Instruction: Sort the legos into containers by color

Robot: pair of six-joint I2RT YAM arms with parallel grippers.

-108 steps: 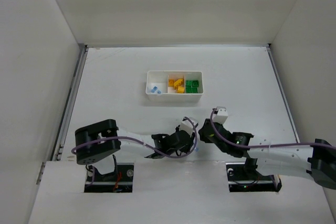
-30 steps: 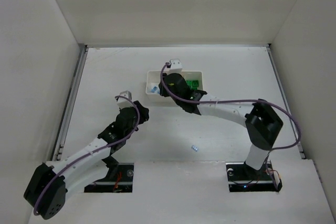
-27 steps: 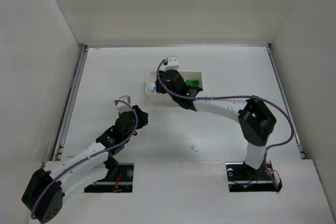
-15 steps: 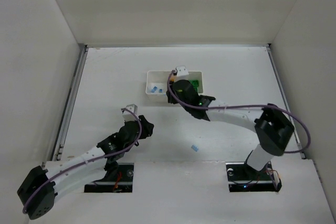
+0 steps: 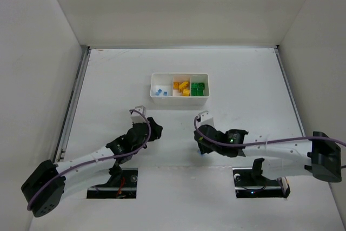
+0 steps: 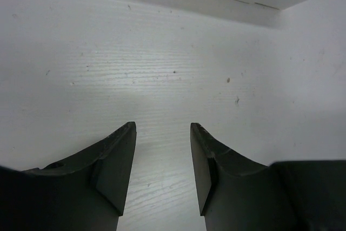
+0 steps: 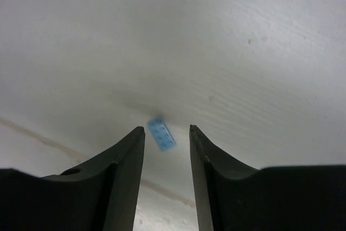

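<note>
The white tray [image 5: 179, 75] stands mid-table with three compartments: light blue legos [image 5: 158, 92] on the left, yellow-orange legos [image 5: 182, 87] in the middle, green legos [image 5: 198, 88] on the right. One loose light blue lego [image 7: 162, 134] lies on the table near the front edge, mostly hidden under the right gripper in the top view [image 5: 201, 151]. My right gripper [image 7: 166, 129] is open, low over it, with the lego between its fingertips and touching neither. My left gripper [image 6: 162, 125] is open and empty over bare table [image 5: 157, 129].
White walls enclose the table on the left, back and right. A metal rail [image 5: 73, 106] runs along the left side. The table's front edge and a seam [image 7: 32, 133] lie just in front of the loose lego.
My right arm has swung back from the tray to the front of the table and now stands over the loose blue lego. My left arm has drawn back and to the left.
</note>
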